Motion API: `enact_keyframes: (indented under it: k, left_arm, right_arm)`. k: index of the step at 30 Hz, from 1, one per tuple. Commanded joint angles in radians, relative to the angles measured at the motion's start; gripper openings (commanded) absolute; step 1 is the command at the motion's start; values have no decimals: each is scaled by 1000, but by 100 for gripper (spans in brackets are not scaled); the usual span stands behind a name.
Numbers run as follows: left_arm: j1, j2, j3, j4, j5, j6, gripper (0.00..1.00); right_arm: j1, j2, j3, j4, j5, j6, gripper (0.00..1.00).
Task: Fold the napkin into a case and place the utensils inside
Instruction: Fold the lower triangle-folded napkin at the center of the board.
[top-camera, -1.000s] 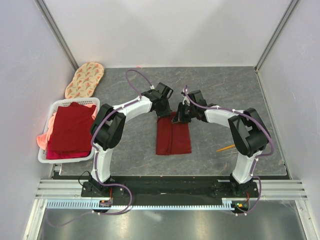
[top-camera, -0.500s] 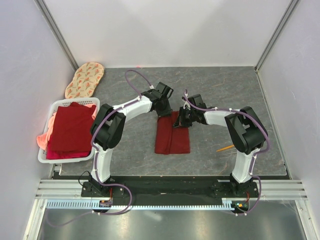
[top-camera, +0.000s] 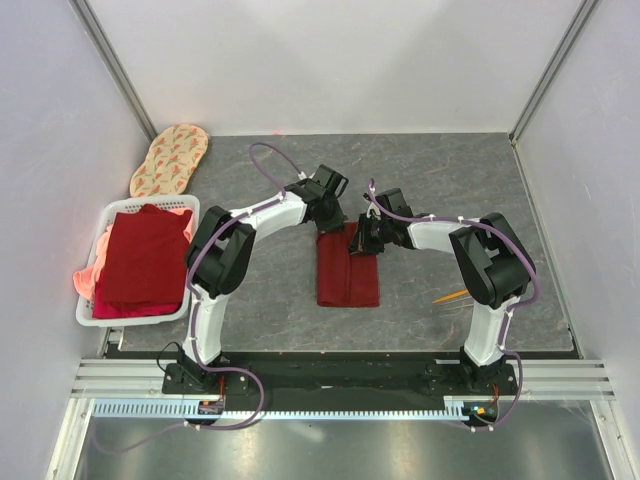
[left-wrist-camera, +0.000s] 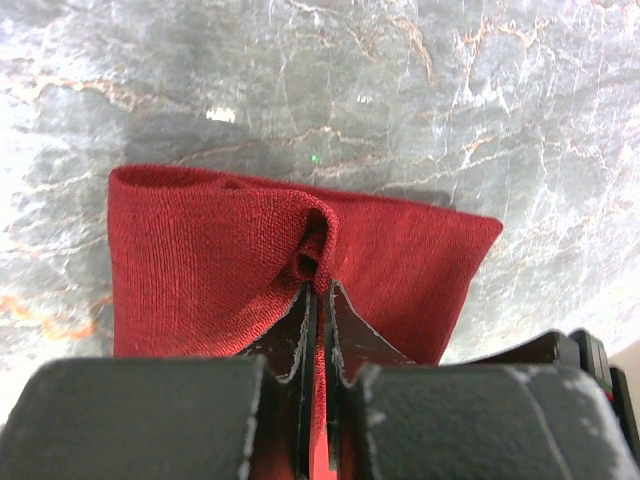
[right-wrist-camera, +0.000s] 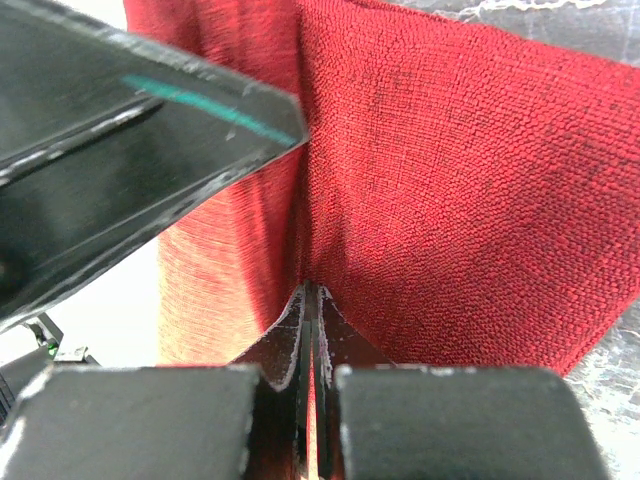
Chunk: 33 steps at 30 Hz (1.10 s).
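Folded dark red cloth napkin (top-camera: 348, 280) lies mid-table; left gripper (left-wrist-camera: 318, 290) and right gripper (right-wrist-camera: 308, 295) each clamp its far end. White slatted basket (top-camera: 88, 312), left, holds stacked red cloths (top-camera: 140, 262), apparently salmon-pink beneath.

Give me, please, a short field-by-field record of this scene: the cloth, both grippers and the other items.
napkin: dark red, folded into a narrow rectangle, mid-table
left gripper: shut, pinching the napkin near its far end
right gripper: shut, pinching the napkin beside it
orange utensil: on the table at the right, outside the napkin
basket: left side, holds red and pink cloths
patterned mat: far left corner
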Motion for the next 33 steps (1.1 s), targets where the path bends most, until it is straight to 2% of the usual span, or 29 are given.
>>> enact_keyframes:
  k: [1, 9, 15, 18, 19, 25, 28, 33]
  left_arm:
    - [-1, 30, 37, 52, -34, -51, 2]
    - [-1, 24, 9, 81, -32, -49, 2]
    - [-1, 15, -21, 93, -18, -40, 2]
    - [-1, 11, -29, 96, -15, -35, 2]
    - [-1, 9, -31, 96, -15, -35, 2]
    - [-1, 1, -37, 98, -14, -34, 2]
    - [-1, -2, -37, 98, -11, -32, 2]
    - [-1, -3, -35, 100, -3, -31, 2]
  right_arm:
    - [0, -7, 32, -37, 20, -21, 0]
    - [-1, -71, 60, -109, 69, -40, 0]
    - [-12, -117, 78, -168, 104, -74, 9]
    - [-12, -119, 84, -165, 71, -77, 18]
    - [-12, -117, 84, -151, 51, -75, 24]
    - [-6, -71, 86, -93, -12, -54, 41]
    - [0, -48, 92, -73, -23, -44, 45]
    - [3, 4, 112, -57, -24, -37, 42]
